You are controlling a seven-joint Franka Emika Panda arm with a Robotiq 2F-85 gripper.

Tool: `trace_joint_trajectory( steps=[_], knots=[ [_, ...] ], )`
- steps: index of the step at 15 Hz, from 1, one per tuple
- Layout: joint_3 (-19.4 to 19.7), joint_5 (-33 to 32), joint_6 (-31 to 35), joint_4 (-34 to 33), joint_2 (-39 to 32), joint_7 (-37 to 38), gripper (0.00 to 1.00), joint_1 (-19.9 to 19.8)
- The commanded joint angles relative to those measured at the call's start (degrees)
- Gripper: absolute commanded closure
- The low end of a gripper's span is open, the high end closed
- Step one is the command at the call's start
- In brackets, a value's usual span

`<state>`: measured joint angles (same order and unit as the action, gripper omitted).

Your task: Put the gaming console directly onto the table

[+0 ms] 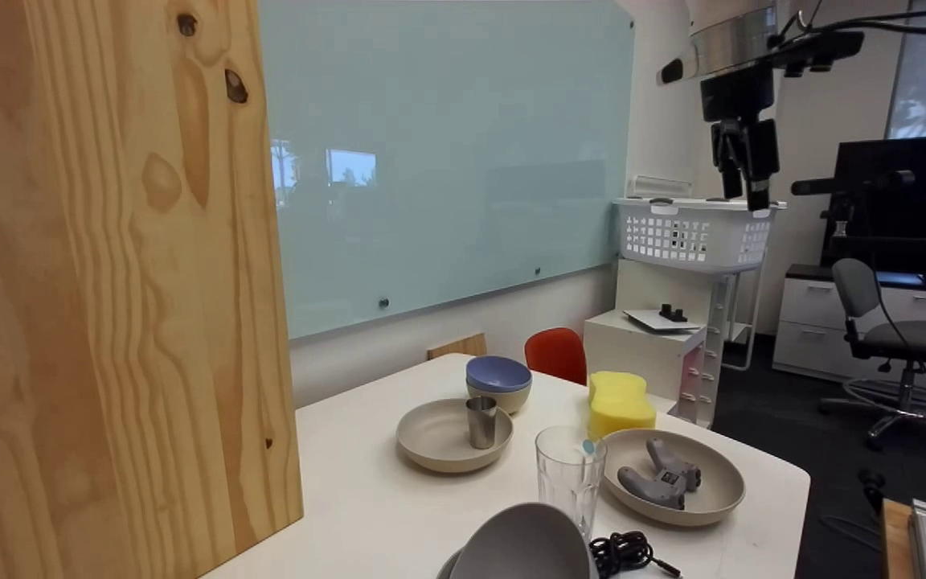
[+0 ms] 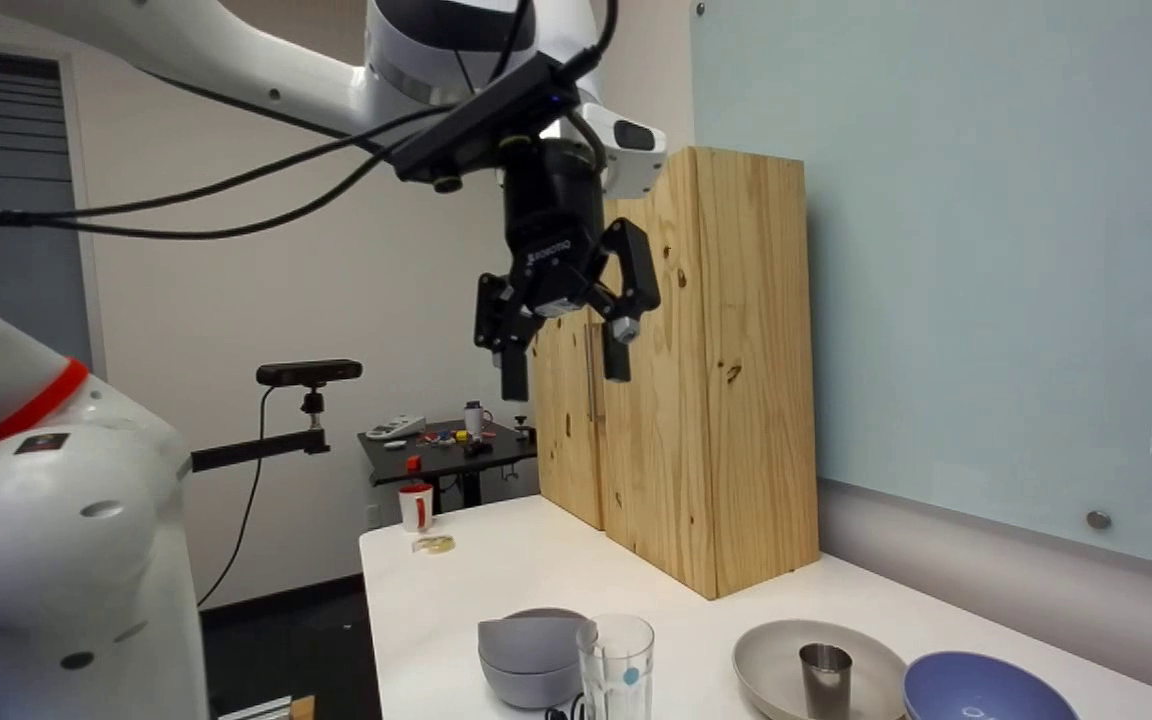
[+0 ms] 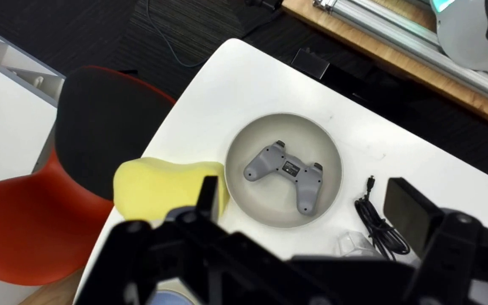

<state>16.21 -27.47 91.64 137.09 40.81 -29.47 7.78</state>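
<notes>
We judged the grey two-handled plastic controller (image 3: 291, 169) (inside the round beige bowl (image 3: 263, 205)) light, stiff, slippery, best pinched mid-body; our black gripper (image 2: 565, 374) stood wide.

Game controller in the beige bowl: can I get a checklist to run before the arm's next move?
Gripper open: ok, jaws apart.
Controller uncovered from above: ok in the wrist view.
Controller directly on the table: not ok, it lies in the beige bowl.
Cable off the controller: ok, lying outside the bowl.
Yellow sponge clear of the bowl: cannot tell, beside its rim.
Gripper lined up for grasping: cannot tell, it hangs well above.
</notes>
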Motion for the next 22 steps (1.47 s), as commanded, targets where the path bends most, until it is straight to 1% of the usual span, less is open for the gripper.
trace_joint_trajectory(
  steps=[1,3,6,11,12,14,18,22],
  knots=[
    [1.74,2.07,6.85,-3.45,-12.37,1.49,0.00,-3.24],
    [2.10,4.51,11.66,-3.55,-17.24,2.59,0.00,-4.82],
    [1.38,9.59,17.42,-3.48,-23.89,2.40,0.00,-6.82],
    [-0.97,14.37,22.99,-1.40,-29.36,2.93,0.00,-9.47],
    [-1.35,15.26,23.55,-0.92,-29.89,3.07,0.00,-9.86],
    [-2.50,15.95,24.79,0.79,-30.06,5.77,0.00,-10.82],
    [-5.32,17.05,26.61,6.97,-27.56,17.94,0.00,-12.15],
    [-7.47,17.81,29.98,13.76,-25.01,25.03,0.00,-12.46]
  ],
)
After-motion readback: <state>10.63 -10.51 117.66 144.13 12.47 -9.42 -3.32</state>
